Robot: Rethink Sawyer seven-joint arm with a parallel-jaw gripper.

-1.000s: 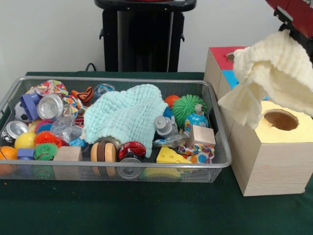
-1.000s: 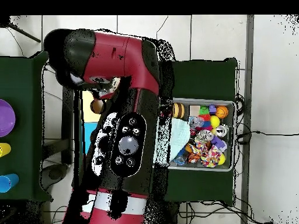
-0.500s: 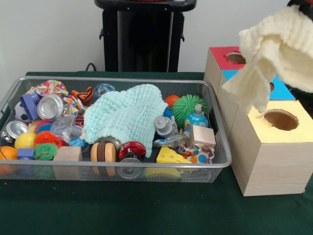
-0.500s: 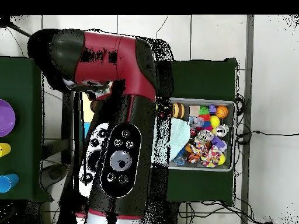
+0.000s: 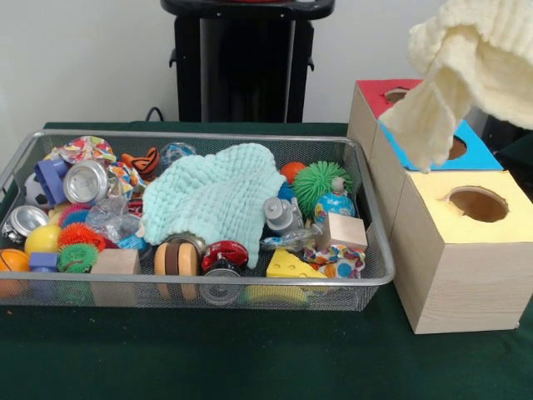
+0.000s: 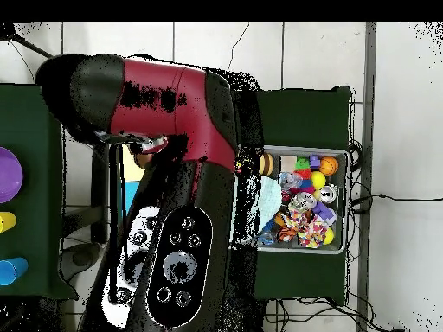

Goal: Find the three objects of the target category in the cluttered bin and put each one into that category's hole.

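The cream cloth (image 5: pixel 475 67) has gone straight up since a moment ago: it hung just over the yellow box's hole (image 5: pixel 477 202) then, and now it dangles higher above that box, its lowest fold in front of the blue-topped box's near corner in the front view. Its top runs out of the picture at the upper right, so whatever holds it is cut off there; the gripper is closed on the cloth. From overhead the red and black arm (image 6: pixel 173 173) has risen and still covers most of the boxes.

The three wooden boxes stand in a row just right of the wire bin (image 5: pixel 366 275), the yellow one nearest, the blue in the middle, the red-topped box (image 5: pixel 379 96) farthest. Nothing in the bin has shifted. A mint green cloth (image 5: pixel 216 196) lies draped over the middle of the clutter, with a green spiky ball (image 5: pixel 318 183) and an orange ball (image 5: pixel 291 171) behind its right edge. A plain wooden block (image 5: pixel 343 231) and a yellow cheese wedge (image 5: pixel 291 265) sit near the bin's right front corner, and a silver can (image 5: pixel 85 181) rests toward the left
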